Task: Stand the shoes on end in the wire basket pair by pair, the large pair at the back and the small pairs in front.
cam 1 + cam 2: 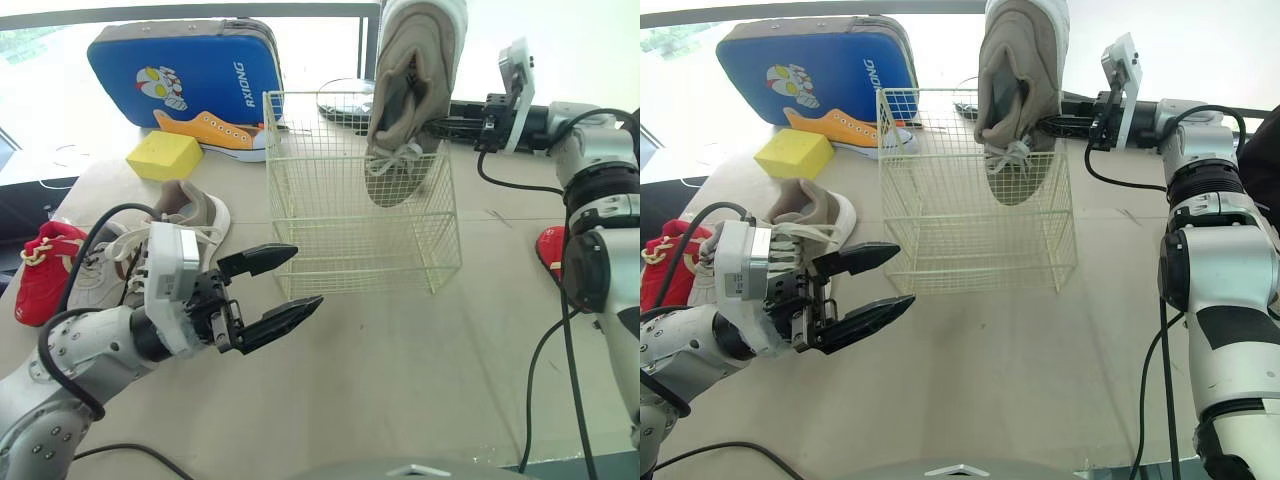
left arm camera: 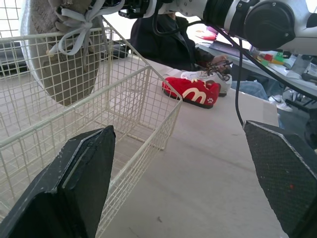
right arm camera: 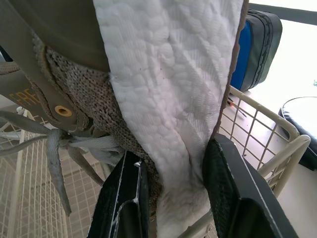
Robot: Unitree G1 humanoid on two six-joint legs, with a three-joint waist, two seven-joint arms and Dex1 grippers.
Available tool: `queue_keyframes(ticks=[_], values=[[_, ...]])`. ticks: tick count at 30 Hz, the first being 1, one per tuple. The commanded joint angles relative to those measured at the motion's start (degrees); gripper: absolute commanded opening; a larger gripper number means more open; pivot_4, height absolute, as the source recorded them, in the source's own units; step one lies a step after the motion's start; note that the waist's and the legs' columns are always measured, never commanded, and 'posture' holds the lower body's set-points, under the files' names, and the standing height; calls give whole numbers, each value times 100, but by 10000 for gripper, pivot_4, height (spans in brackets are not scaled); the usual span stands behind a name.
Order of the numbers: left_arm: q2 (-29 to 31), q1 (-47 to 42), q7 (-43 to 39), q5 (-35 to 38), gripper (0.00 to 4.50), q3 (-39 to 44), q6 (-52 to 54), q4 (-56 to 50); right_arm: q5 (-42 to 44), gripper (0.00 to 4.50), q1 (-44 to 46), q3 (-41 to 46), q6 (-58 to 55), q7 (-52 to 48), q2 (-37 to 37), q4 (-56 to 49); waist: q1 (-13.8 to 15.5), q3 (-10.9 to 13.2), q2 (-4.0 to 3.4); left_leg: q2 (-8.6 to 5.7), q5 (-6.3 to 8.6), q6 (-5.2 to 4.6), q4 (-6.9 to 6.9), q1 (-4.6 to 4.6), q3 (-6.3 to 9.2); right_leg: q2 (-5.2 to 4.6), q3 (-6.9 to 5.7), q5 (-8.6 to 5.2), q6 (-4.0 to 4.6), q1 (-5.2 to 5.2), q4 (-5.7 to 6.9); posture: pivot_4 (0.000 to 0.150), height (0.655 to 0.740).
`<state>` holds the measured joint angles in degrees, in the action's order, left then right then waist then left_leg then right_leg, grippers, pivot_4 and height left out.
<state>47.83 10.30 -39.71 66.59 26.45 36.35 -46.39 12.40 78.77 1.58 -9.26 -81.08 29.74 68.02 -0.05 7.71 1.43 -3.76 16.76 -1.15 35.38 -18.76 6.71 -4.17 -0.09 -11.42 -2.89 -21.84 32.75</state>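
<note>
The large tan shoe point(image 1: 410, 80) runs off the top of the head views, so its heel end is cut off. The right gripper point(image 3: 171, 163) is clamped on it, one finger on the white sole side and one on the knit upper. The shoe hangs toe down with the toe dipped inside the back right corner of the wire basket point(image 1: 350, 230), clear of the floor. I cannot tell whether it touches the wires.

The left gripper point(image 1: 305, 275) hovers with fingers spread and empty, just in front of the basket's left corner. Its arm covers part of a pale shoe point(image 1: 100, 275) lying beside a beige shoe point(image 1: 195, 210) and a red shoe point(image 1: 45, 270). Behind them are a yellow block point(image 1: 165, 155), a blue case point(image 1: 190, 65) and an orange sneaker point(image 1: 215, 132). To the basket's right lies another red shoe point(image 2: 190, 90), half hidden by the right arm.
</note>
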Motion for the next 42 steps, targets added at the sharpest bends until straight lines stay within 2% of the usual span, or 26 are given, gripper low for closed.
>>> queue_keyframes(ticks=[1,4,13,16,17,22,26,32,37,42], values=[[-15,-47,0,77,45000,57,-103,6,-139,18141,-195,-32,35,-521,153,-61,-1,0,0,0,0,0,0,0,0,0,0,0,0,0,0,1500,7400],[-26,-65,24,93,45000,43,-95,48,-58,31881,-284,125,227,-495,234,-172,-15,-3,4,0,0,0,1,5,0,1,-1,0,-1,6,1,1500,7400],[-249,-127,219,35,45000,-18,-173,124,232,31881,-331,644,100,187,397,-699,-90,10,-17,5,-5,5,7,7,-3,3,3,1,-2,6,11,1500,7400],[-317,-136,229,-63,45000,-78,-198,146,96,40390,-554,575,259,358,460,-1000,-89,7,-14,14,-9,11,4,8,-5,5,4,1,-2,4,9,1500,7400],[-330,-148,234,-82,45000,-100,-203,151,57,44724,-619,573,344,478,473,-1086,-89,6,-12,14,-10,10,3,8,-4,5,3,0,-2,3,7,1500,7400],[-387,-252,266,-152,45000,-191,-233,184,77,44724,-1055,601,154,642,722,-1911,-44,7,-13,5,-9,8,5,4,-8,2,6,1,-2,2,1,1500,7400],[-535,-407,408,-266,45000,-273,-318,220,273,44724,-1859,856,-317,1118,1126,-3388,1,6,-12,3,-8,9,6,1,-5,0,5,1,-2,1,-1,1500,7400],[-885,-922,811,-597,45000,-654,-460,363,1302,44724,-3910,1804,-1881,1802,1614,-6529,94,-4,-8,10,-8,8,7,-5,7,-21,11,0,-4,8,-1,1500,7400],[-1170,-1363,1217,-635,45000,-989,-388,431,2546,44724,-5356,2575,-3119,3138,1112,-9322,89,-23,0,12,5,-17,16,-3,13,-22,9,0,-10,16,6,1500,7400],[-1279,-1557,1516,-618,45000,-1278,-221,455,3399,44724,-6431,2385,-3611,4007,714,-11056,100,-30,11,25,6,-16,24,0,8,-2,8,-14,-33,18,7,1500,7400]])
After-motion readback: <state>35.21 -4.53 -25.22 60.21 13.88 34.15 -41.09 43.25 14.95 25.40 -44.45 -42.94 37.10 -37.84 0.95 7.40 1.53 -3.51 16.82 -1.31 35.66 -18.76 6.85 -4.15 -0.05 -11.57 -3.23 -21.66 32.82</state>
